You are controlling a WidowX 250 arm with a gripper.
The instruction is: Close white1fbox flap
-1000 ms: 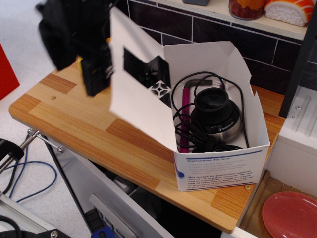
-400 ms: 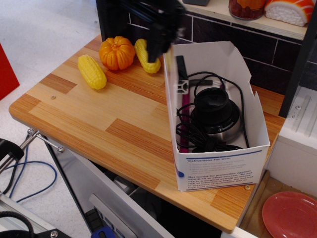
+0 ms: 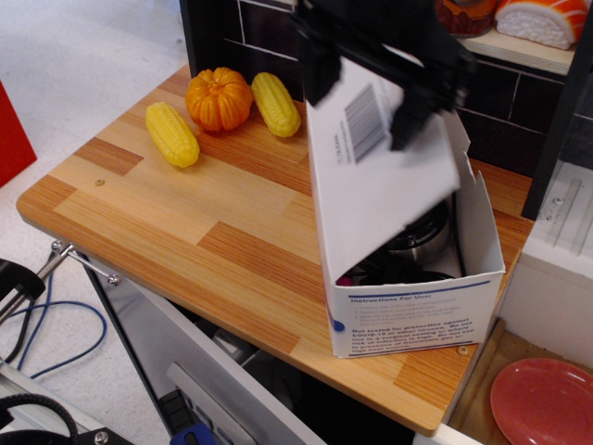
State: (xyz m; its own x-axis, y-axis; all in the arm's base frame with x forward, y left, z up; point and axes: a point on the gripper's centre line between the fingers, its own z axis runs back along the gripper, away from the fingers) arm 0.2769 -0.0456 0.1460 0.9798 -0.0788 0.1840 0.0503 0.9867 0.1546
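The white1fbox (image 3: 417, 311) stands at the right of the wooden table, its blue-printed panel facing me. Its flap (image 3: 380, 176) is tilted over the opening, barcode face up, half covering the black device and cables (image 3: 408, 255) inside. My black gripper (image 3: 389, 56) is a blurred dark mass above and behind the flap's top edge, apparently against it. Its fingers are too blurred to tell open from shut.
Two yellow corn cobs (image 3: 172, 133) (image 3: 276, 103) and an orange pumpkin (image 3: 219, 98) lie at the table's back left. A dark tiled wall (image 3: 519, 93) with a shelf runs behind. A red plate (image 3: 542, 401) sits low at the right. An open drawer (image 3: 213, 371) is under the table's front edge.
The flap swung from standing open on the left, up and over the box, to tilting down over the opening. My gripper moved from the left side to above the box.
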